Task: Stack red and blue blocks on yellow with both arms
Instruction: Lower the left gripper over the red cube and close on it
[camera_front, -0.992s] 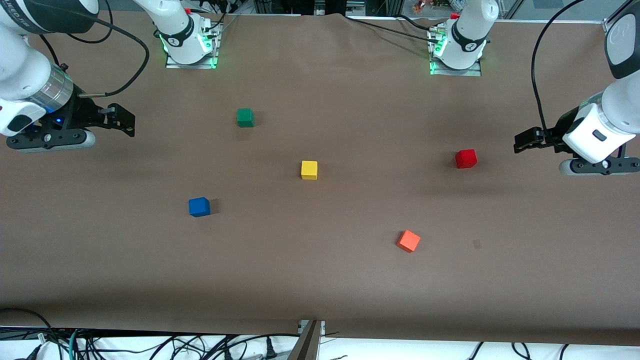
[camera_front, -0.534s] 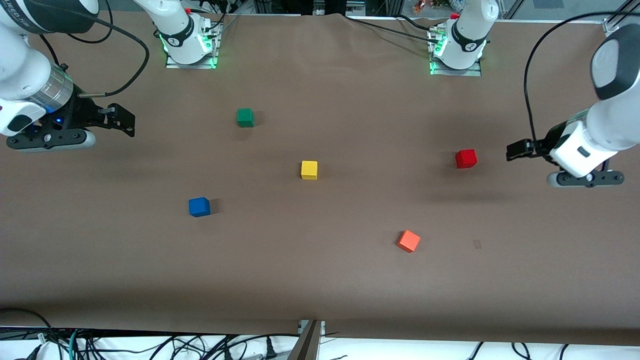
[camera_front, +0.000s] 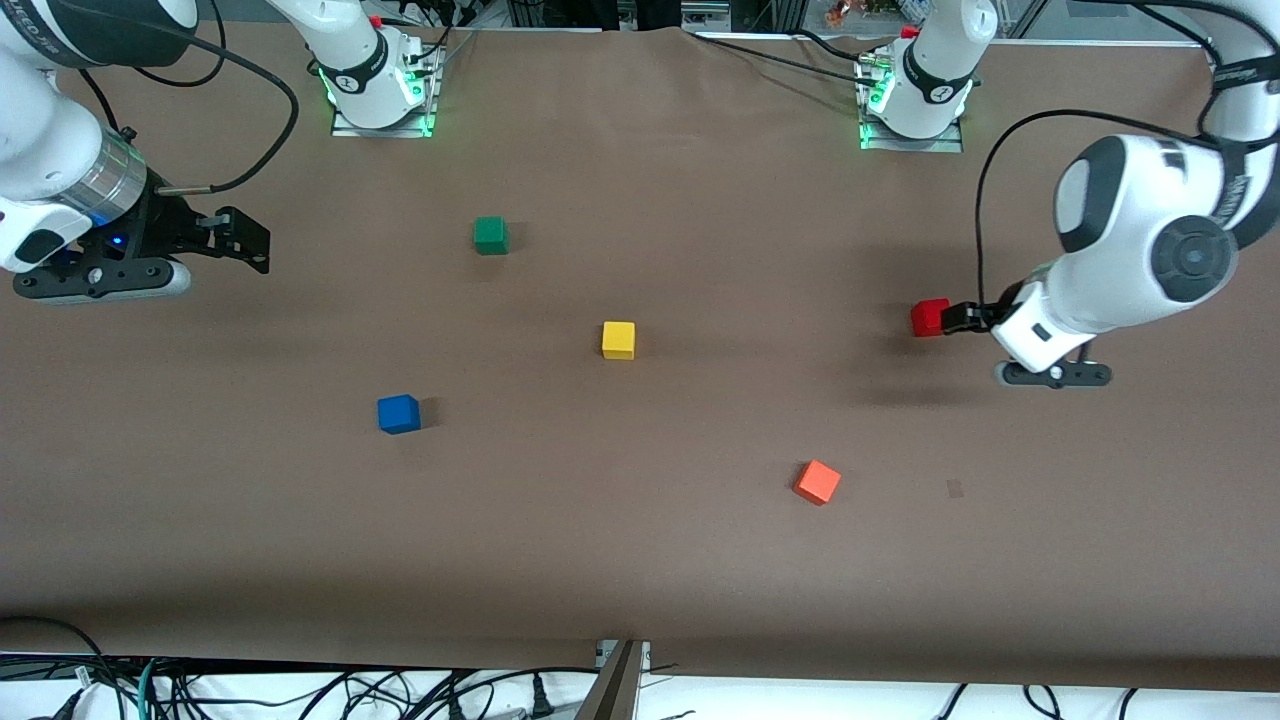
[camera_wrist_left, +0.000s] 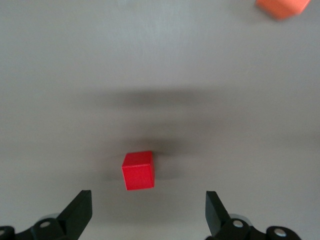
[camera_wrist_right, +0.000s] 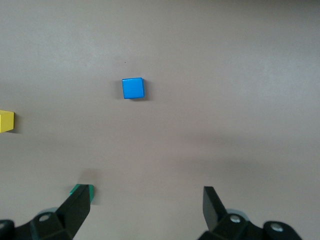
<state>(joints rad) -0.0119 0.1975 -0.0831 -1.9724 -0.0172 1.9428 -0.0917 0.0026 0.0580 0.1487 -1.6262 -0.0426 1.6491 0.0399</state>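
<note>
The red block (camera_front: 930, 317) sits on the table toward the left arm's end; it shows in the left wrist view (camera_wrist_left: 138, 170). My left gripper (camera_front: 958, 317) is open and empty, up in the air just beside the red block, which lies just ahead of its open fingers. The yellow block (camera_front: 618, 340) sits mid-table and shows at the edge of the right wrist view (camera_wrist_right: 6, 121). The blue block (camera_front: 398, 413) lies nearer the front camera, toward the right arm's end, and shows in the right wrist view (camera_wrist_right: 133, 88). My right gripper (camera_front: 240, 240) is open, empty, waiting over the right arm's end.
A green cube (camera_front: 490, 235) lies toward the bases, partly hidden by a finger in the right wrist view (camera_wrist_right: 82, 191). An orange-red cube (camera_front: 817, 482) lies nearer the front camera than the red block, also in the left wrist view (camera_wrist_left: 282, 7). Brown table cover (camera_front: 640, 560).
My left arm has swung in from the table's end toward the red block, and its gripper now sits right beside it. The right arm and all cubes have not moved.
</note>
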